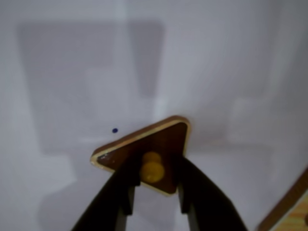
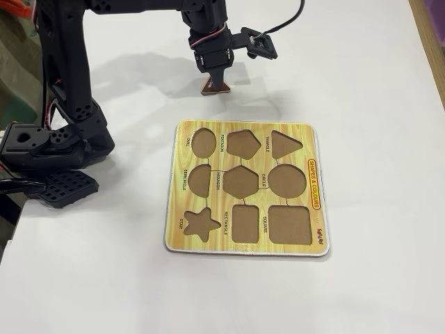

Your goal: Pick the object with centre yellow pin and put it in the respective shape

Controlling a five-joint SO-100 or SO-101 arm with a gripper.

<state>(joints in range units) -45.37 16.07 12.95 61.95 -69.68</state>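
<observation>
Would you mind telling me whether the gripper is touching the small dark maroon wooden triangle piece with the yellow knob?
Touching. In the wrist view the gripper closes its two black fingers around the yellow knob of the maroon triangle piece.

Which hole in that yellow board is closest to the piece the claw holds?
The oval hole, left end of the top row, just below the held triangle piece.

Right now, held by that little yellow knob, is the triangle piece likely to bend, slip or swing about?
The triangle piece looks like stiff flat wood, so it probably won't bend. The gripper seems to pinch only the small rounded yellow knob, so the piece might pivot or slip. It looks thin and probably light.
</observation>
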